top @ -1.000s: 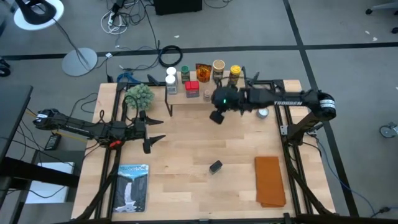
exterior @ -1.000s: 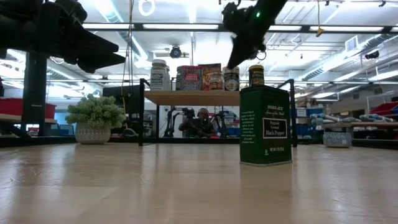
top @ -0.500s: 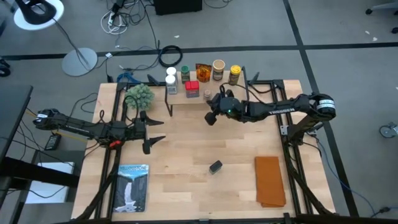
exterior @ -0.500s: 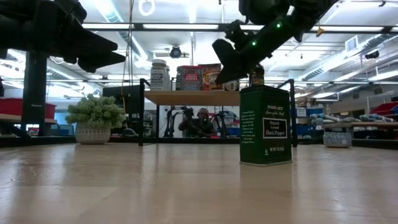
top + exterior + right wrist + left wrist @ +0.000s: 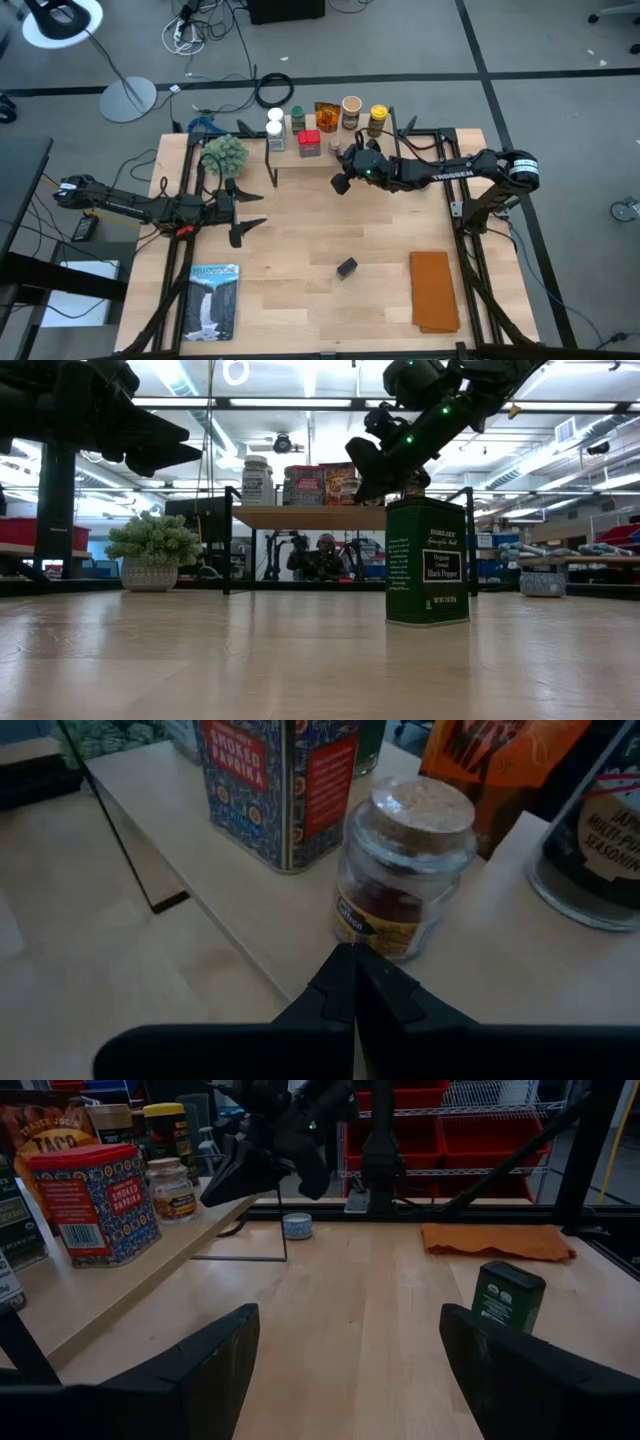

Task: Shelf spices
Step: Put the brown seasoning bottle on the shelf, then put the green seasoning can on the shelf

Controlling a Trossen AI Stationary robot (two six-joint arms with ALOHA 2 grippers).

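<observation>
Pepper tin [image 5: 427, 561] looks hard and slick, so I would pinch its flat sides. My right claw [image 5: 341, 184] is pinched closed on nothing by the shelf [image 5: 300, 160]; my left claw [image 5: 243, 213] waits wide apart.

The light-wood tabletop [image 5: 300, 240] carries a green black-pepper tin [image 5: 346, 268], an orange cloth [image 5: 434, 290], a waterfall-cover book [image 5: 213, 300], a fuzzy green plant [image 5: 223, 153] and a low shelf [image 5: 120, 1285] holding a smoked paprika tin [image 5: 275, 780], cork-topped jar [image 5: 405, 870] and other spices.
</observation>
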